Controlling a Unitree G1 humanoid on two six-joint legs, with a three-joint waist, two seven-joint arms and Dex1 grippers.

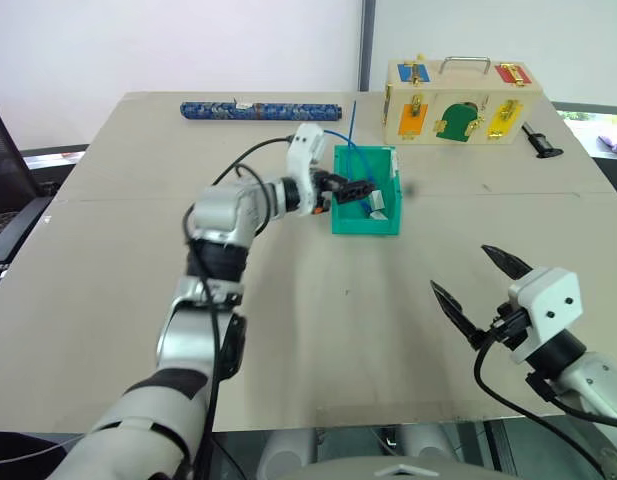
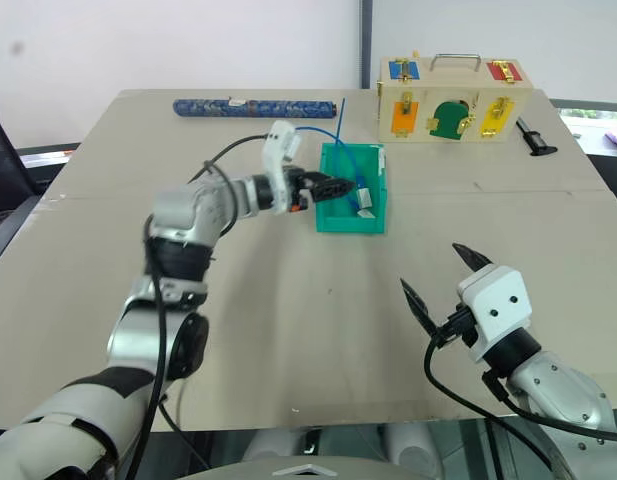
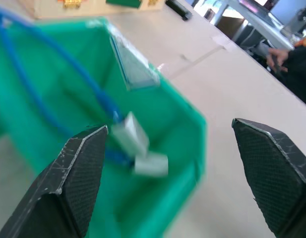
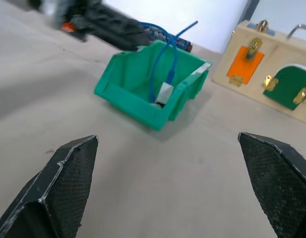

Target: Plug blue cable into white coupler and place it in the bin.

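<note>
Basically, head views first: left gripper [image 1: 360,187] sits at the bin's [image 1: 365,226] near-left rim, reaching in over the wall, fingers spread, nothing between them. The blue cable [image 1: 350,135] rises out of the bin's far side, arcs up and back; its lower end drops into the tub, where the white coupler [image 1: 376,203] lies against the right-hand wall. Right gripper [image 1: 480,290] hangs well apart, low over bare table [image 1: 108,200] near the front edge, jaws wide, empty. The wooden latch box [image 1: 458,100] and a dark patterned tube [image 1: 260,110] sit at the table's far side, clear of everything.

Left wrist view: both black fingers [image 3: 76,173] stand far apart. The coupler [image 3: 130,134] lies between them and a bit ahead, down on the bin floor, cable [image 3: 68,59] running away from it up the far wall. No contact with either pad visible.

Right wrist view: bin [image 4: 138,101] dead ahead but far off, cable [image 4: 165,44] looping up out of it, coupler [image 4: 164,92] at the cable's lower end inside. Whether the plug is fully seated I can't tell.

My read: cable and coupler are in the bin, placement looks done. The left arm is the only one near; its exit is up and back along its own axis, away from the cable loop. Risk: snagging that loop on the way out.
</note>
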